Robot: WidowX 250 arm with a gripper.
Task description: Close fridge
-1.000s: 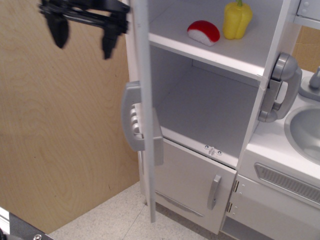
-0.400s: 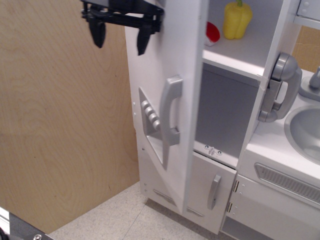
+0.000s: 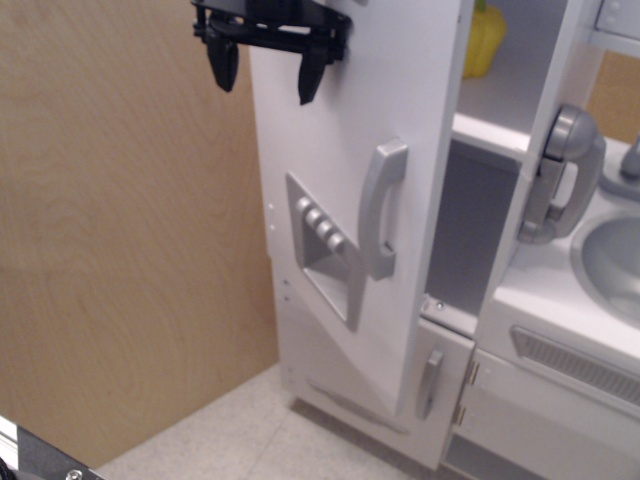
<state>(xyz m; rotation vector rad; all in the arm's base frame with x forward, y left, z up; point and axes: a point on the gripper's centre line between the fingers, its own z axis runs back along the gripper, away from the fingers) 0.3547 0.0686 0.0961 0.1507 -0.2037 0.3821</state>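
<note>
Floor [image 3: 230, 440]: pale speckled flooring in the nearest foreground, bare where visible.
Lower door [image 3: 440, 400]: small white door with a short grey handle beneath the main compartment; it appears shut.
Fridge [image 3: 350, 190]: tall white toy fridge, centre of the view; its large door stands partly open, swung most of the way toward the cabinet, with a gap open along its right edge.
Door handle [image 3: 382, 208]: grey vertical bar on the door face, near the free edge.
Dispenser panel [image 3: 325, 245]: grey recess with round buttons, just left of the handle.
Handling: the door looks like a rigid painted wooden panel, probably light, turning freely on its hinges; the smooth face is likely slippery, so a flat push near the free edge, or at the handle, should serve better than a pinch.
End effector [image 3: 265, 65]: black two-finger unit at the upper left of the door, fingers pointing down and spread apart, holding nothing; whether a finger touches the panel cannot be told.
Interior: a yellow toy pepper [image 3: 483, 45] shows on the upper shelf through the gap.
Counter [image 3: 540, 290]: white surface to the right carrying a grey sink [image 3: 610, 265], with a grey toy phone [image 3: 560, 175] on the post beside it.
Room: plywood wall [image 3: 120, 230] to the left, behind the end effector.
</note>
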